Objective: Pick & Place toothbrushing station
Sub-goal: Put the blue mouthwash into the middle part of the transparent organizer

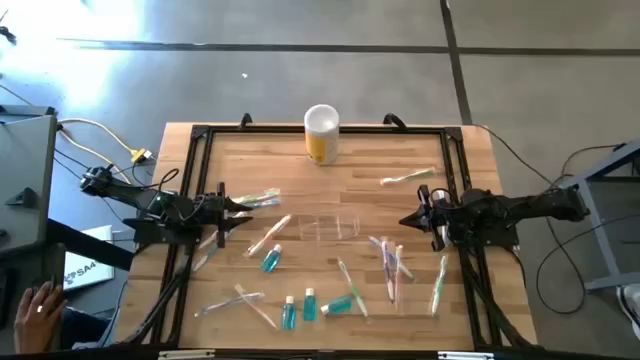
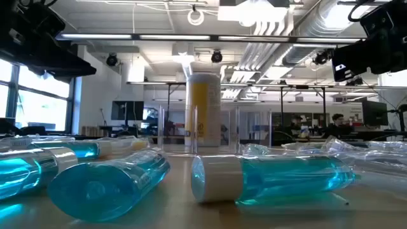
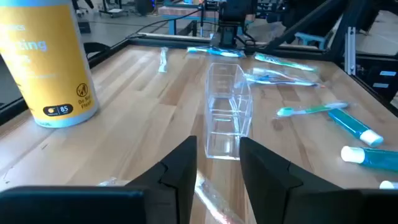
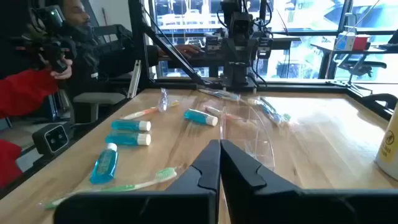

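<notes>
So the small clear plastic holder [image 1: 328, 226] sits upright and empty in the middle of the light wooden table [image 1: 230, 160], pretty much right between the two arms. Its stuff is scattered all over: thin pale translucent toothbrushes [image 1: 392, 268] lie flat mostly on the near half of the table, one more [image 1: 406, 178] lies off toward the far right, and the small teal tubes with white caps [image 1: 308, 304] lie on their sides near the front edge, with another one [image 1: 271, 259] just left of the holder.

The left gripper [image 1: 240, 208] hangs over the left side of the table, pointed at the holder but apart from it. Its fingers [image 3: 181, 171] are partly spread with a narrow gap; a clear toothbrush [image 3: 214, 200] lies under that gap, but whether they're actually pinching it, can't tell. The right gripper [image 1: 408, 221] waits on the right side, also aimed at the holder, fingers pressed together with nothing in them.

A tall yellow canister with a white top [image 1: 321, 133] stands at the far edge, well behind the holder. A person's hand [image 1: 40, 306] shows at the lower left, off the table.
</notes>
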Motion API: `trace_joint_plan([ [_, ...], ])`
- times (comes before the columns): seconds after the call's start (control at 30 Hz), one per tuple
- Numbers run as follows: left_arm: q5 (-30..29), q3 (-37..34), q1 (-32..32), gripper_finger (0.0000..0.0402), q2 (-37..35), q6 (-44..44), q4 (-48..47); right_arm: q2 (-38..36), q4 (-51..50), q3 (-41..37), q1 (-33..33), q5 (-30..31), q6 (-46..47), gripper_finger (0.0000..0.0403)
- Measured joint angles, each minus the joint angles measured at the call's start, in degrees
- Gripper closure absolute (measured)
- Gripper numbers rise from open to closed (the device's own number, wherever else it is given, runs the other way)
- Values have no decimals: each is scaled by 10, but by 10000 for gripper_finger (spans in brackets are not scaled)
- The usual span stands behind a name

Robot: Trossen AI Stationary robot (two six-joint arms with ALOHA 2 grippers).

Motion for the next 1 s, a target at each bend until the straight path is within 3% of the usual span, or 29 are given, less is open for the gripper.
trace_joint_plan([
  [0.4,-23,-1,0,284,0,15,24,30,0,0,0,39,2,400],
  [0.67,-8,-3,0,284,4,47,58,62,1,0,0,27,36,400],
  [1.0,-25,71,0,284,120,45,86,77,51,0,0,-13,31,400],
])
